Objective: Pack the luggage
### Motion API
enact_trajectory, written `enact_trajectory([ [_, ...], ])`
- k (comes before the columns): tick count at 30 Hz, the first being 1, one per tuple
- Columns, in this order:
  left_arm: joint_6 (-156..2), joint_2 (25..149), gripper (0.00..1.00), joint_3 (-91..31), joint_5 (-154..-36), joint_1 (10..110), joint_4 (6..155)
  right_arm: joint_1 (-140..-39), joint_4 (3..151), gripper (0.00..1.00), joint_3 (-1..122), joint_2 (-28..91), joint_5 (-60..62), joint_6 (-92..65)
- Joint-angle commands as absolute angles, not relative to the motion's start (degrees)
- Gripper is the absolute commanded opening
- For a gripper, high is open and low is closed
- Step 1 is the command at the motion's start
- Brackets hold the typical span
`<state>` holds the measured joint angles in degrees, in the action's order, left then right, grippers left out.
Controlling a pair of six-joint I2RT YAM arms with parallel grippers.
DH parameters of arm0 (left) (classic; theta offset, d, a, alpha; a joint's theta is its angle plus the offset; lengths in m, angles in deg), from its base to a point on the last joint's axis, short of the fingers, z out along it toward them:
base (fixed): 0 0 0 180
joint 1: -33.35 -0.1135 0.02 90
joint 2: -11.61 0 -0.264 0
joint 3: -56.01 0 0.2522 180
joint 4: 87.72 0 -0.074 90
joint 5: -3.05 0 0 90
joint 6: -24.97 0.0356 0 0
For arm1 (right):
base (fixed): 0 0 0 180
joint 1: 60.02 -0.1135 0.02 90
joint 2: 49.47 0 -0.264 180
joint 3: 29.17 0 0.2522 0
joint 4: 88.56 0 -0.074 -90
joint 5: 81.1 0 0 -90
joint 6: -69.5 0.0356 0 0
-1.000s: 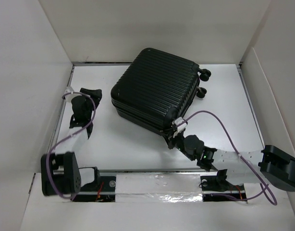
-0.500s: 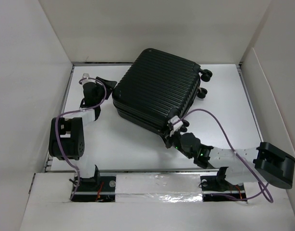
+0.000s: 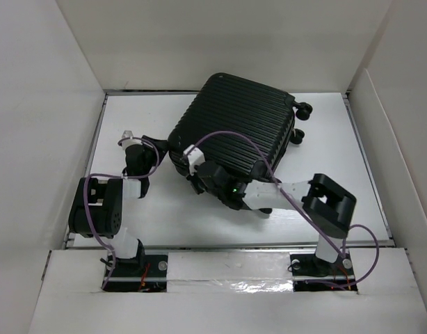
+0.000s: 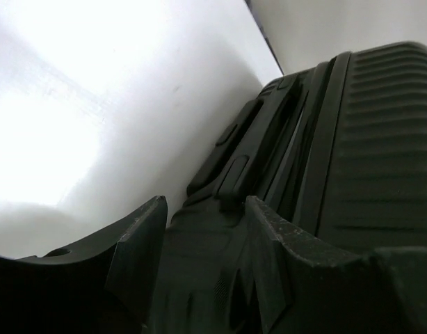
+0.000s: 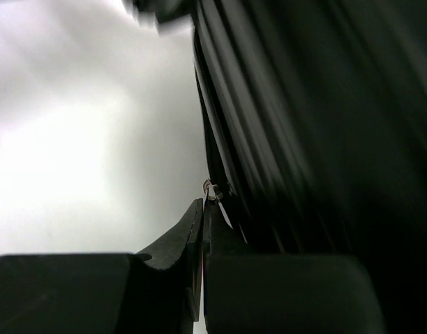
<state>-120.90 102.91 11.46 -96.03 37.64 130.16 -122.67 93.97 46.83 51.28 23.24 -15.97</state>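
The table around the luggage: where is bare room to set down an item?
Bare table: the right side, between the wheels of the luggage and the right wall; the far-left corner, between the luggage and the left wall; the near strip between the left arm and the right arm. Crowded: the luggage's near-left corner, where the left gripper and the right gripper meet.

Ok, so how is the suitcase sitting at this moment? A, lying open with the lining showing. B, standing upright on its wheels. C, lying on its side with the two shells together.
C: the black hard-shell suitcase lies flat on the table with its two ribbed shells together and no lining showing, and its wheels stick out sideways at the far right corner.
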Motion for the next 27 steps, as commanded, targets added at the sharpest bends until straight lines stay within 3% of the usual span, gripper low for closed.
enact_trajectory([
  [1, -115.83, 97.93, 0.45, 15.69, -105.23, 42.58, 134.94, -127.87, 101.59, 0.0, 60.59, 56.51, 4.33, -15.23],
  [9, -112.93, 95.19, 0.45, 17.73, -105.76, 41.69, 135.04, -127.87, 101.59, 0.0, 69.14, 60.31, -1.63, -13.12],
  [10, -113.1, 95.19, 0.45, 17.64, -105.85, 41.7, 135.38, -127.87, 100.8, 0.04, 68.62, 59.35, -2.87, -13.38],
  [11, -113.19, 95.1, 0.45, 17.55, -106.11, 41.7, 135.47, -127.87, 99.49, 0.11, 67.49, 58.03, -3.32, -13.99],
  [12, -113.28, 94.84, 0.45, 17.38, -106.11, 41.7, 135.3, -127.87, 98.34, 0.37, 65.82, 56.28, -3.15, -14.17],
  [15, -112.93, 93.61, 0.45, 17.03, -105.24, 41.7, 134.16, -126.65, 91.49, 0.74, 59.32, 46.53, -1.14, -16.8],
  [18, -112.49, 92.99, 0.45, 16.59, -104.79, 41.17, 133.28, -121.93, 86.48, 0.87, 51.5, 34.76, 2.47, -17.08],
  [20, -112.58, 92.64, 0.44, 16.41, -104.71, 41.17, 133.28, -117.09, 85.41, 0.87, 45.28, 26.09, 2.57, -15.41],
  [22, -112.49, 92.29, 0.44, 16.41, -104.27, 41.17, 133.36, -107.6, 85.76, 0.78, 41.3, 20.95, 2.04, -13.48],
  [23, -112.4, 92.2, 0.44, 16.23, -104.18, 41.17, 133.37, -104.09, 86.02, 0.6, 39.46, 16.41, 2.3, -11.64],
  [24, -112.05, 92.12, 0.44, 16.23, -104.0, 41.17, 133.37, -100.66, 85.85, 0.15, 36.22, 14.36, 3.0, -10.75],
  [25, -111.61, 91.77, 0.44, 16.06, -103.74, 41.69, 132.76, -93.58, 85.41, 0.0, 34.88, 12.69, 4.31, -9.88],
  [27, -110.39, 91.41, 0.44, 15.62, -102.25, 42.22, 131.88, -86.69, 84.71, 0.0, 32.33, 9.09, 5.29, -7.95],
])
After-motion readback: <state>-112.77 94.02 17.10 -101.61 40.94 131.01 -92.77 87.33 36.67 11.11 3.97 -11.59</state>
